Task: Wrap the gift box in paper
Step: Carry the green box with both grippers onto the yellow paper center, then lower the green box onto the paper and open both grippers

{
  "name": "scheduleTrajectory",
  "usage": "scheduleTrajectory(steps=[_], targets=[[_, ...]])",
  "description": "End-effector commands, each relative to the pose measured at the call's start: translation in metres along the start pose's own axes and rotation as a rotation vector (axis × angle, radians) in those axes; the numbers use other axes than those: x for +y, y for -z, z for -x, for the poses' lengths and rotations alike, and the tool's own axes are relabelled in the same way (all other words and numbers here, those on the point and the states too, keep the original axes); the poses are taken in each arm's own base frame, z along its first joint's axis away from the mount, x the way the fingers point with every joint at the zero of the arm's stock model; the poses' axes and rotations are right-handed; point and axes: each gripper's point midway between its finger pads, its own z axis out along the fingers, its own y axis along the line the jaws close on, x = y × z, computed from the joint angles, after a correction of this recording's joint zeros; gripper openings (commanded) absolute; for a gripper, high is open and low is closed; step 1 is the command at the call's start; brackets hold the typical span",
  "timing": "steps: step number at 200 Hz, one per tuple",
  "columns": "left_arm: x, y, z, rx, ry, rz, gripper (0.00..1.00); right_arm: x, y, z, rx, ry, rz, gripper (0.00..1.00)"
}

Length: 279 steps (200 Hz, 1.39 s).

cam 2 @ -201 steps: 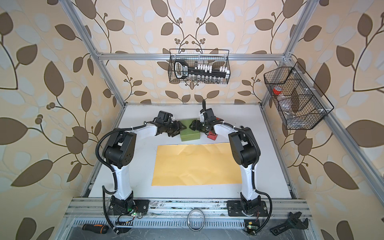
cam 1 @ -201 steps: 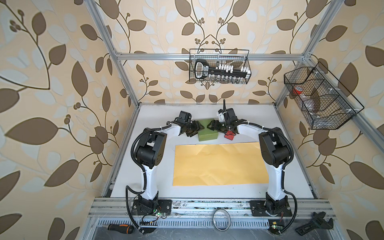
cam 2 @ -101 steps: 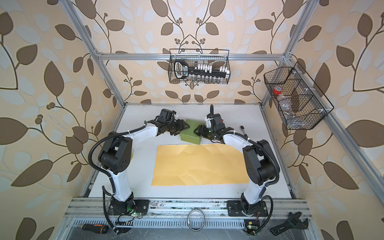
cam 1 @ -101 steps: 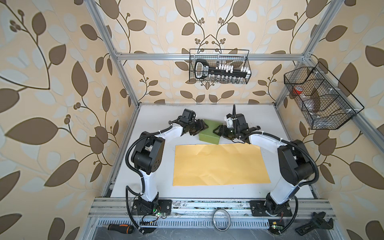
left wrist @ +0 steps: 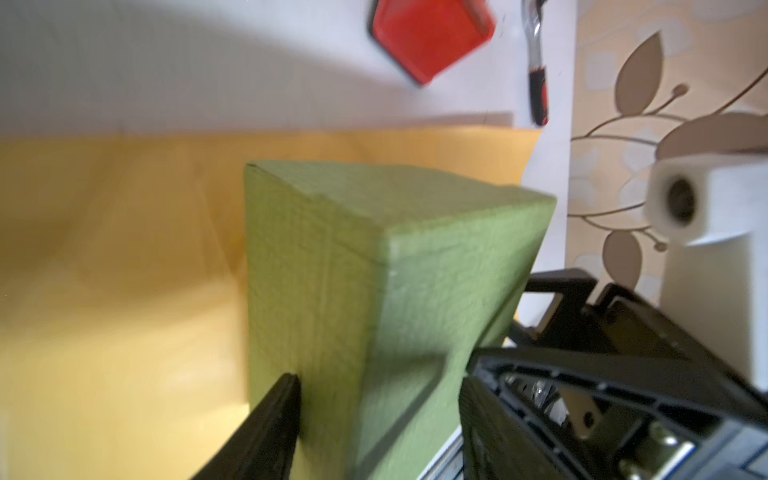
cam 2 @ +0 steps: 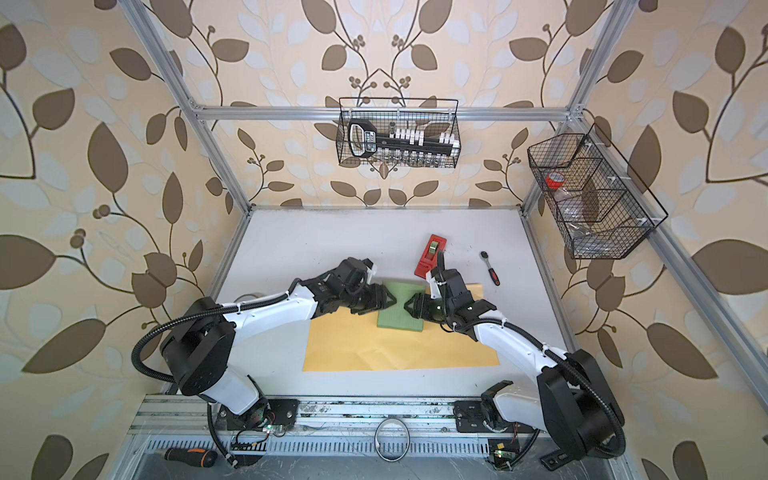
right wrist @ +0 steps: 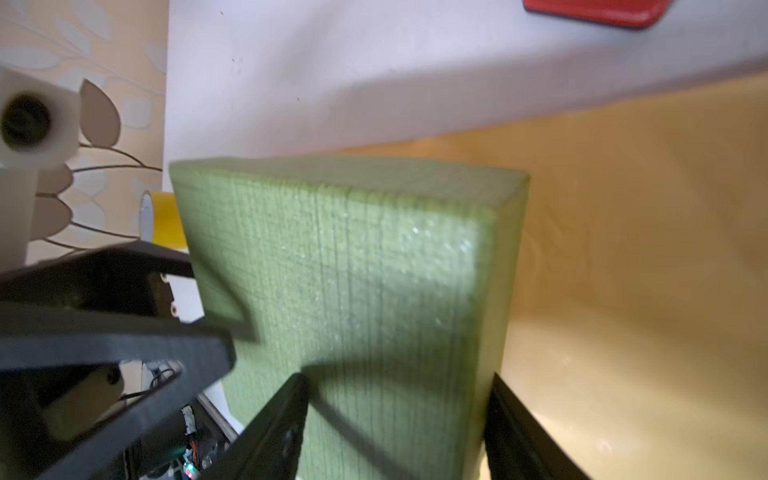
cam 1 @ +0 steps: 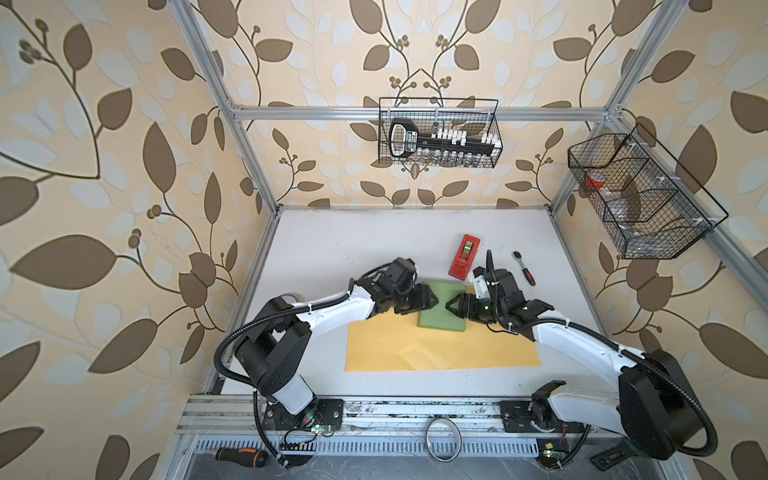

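The gift box (cam 1: pixel 440 322) sat over the paper (cam 1: pixel 415 349), at the paper's far long edge and approx. mid-length. Most of the sheet was spread flat on the counter (cam 1: pixel 353 249) on the robot's side of that edge. Whether the box base rested on the paper or hung just above it couldn't be told. The left tool (cam 1: pixel 432 300) was pinching the box's left side edge and the right tool (cam 1: pixel 449 307) the opposite edge. The wrist views showed black fingers (right wrist: pixel 286 424) set either side of the box's thickness. By the look of it the box was stiff card w/ a fine textured skin, prob. light & hollow. A firm pinch shouldn't slip on it, but squeezing too hard on the shallow lid could dent it. The two side edges, as taken here, seemed the right hold, since they leave the top & bottom faces mostly free. The paper looked thin & limp. It would prob. crease easily, slide on the smooth counter & tear if tugged, so it is best taken at an edge or corner w/ the box's weight pinning the rest. Other stuff lay off the paper: a red tape dispenser (cam 1: pixel 464 262) just beyond its far edge and a ratchet (cam 1: pixel 524 270) near its far right corner.
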Motion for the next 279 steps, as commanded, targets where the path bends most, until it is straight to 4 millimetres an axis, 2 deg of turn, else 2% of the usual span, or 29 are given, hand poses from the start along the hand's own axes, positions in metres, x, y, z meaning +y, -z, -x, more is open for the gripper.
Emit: scheduleTrajectory(steps=[1, 23, 62, 141, 196, 231, 250, 264, 279], targets=[[-0.068, 0.007, -0.032, 0.080, -0.057, -0.244, 0.62, 0.042, 0.011, -0.004, -0.010, 0.059, 0.172, 0.65], [-0.058, 0.000, -0.038, 0.087, -0.048, -0.224, 0.62, 0.036, 0.010, -0.012, 0.003, 0.054, 0.157, 0.65], [-0.047, -0.003, -0.034, 0.070, -0.067, -0.156, 0.64, 0.033, 0.002, -0.020, 0.027, 0.043, 0.154, 0.65], [-0.035, 0.009, 0.004, 0.005, -0.063, -0.147, 0.69, 0.025, -0.002, -0.023, 0.046, 0.039, 0.126, 0.71], [-0.035, 0.007, 0.016, 0.009, -0.059, -0.161, 0.72, 0.024, -0.005, -0.014, 0.036, 0.040, 0.134, 0.75], [-0.013, 0.017, 0.034, -0.049, -0.043, -0.133, 0.76, -0.004, 0.002, -0.013, 0.023, 0.030, 0.069, 0.83], [-0.004, 0.025, 0.035, -0.048, -0.056, -0.134, 0.81, -0.019, 0.011, -0.011, 0.002, 0.031, 0.027, 0.88], [0.010, 0.033, 0.035, -0.066, -0.054, -0.100, 0.84, -0.029, 0.018, -0.007, -0.022, 0.026, -0.002, 0.91], [0.034, 0.042, 0.041, -0.104, -0.011, -0.049, 0.84, -0.042, 0.022, -0.002, -0.047, -0.003, -0.026, 0.92]])
